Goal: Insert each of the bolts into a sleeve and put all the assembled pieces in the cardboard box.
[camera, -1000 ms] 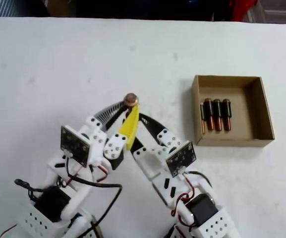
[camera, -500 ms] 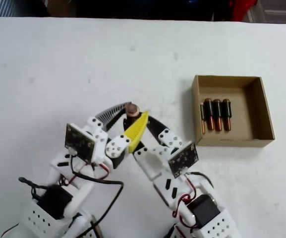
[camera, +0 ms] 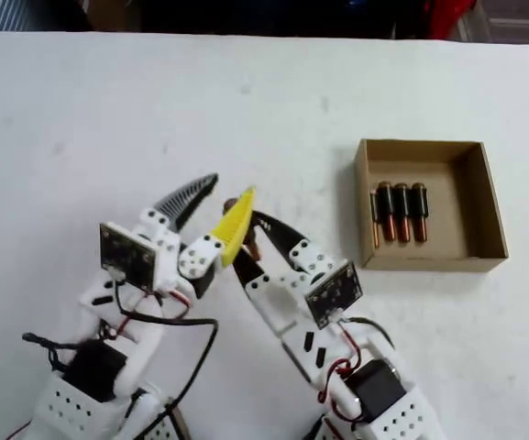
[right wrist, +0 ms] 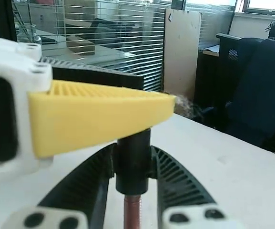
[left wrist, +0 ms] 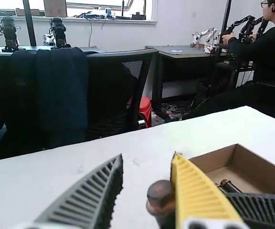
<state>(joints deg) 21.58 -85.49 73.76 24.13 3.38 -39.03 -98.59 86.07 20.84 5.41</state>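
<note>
The right tool pinches an upright sleeve with its bolt seated; the left tool stands spread just beside it; bare bench lies between them and the cardboard box, which holds four assembled pieces against its left wall.

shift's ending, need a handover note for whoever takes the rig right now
Grippers: left gripper open beside the piece; right gripper shut on it, bolt in sleeve, held upright.
Things: four pieces lie in the box.
Done: five assembled, four boxed.
Left: put the held piece in the box.
</note>
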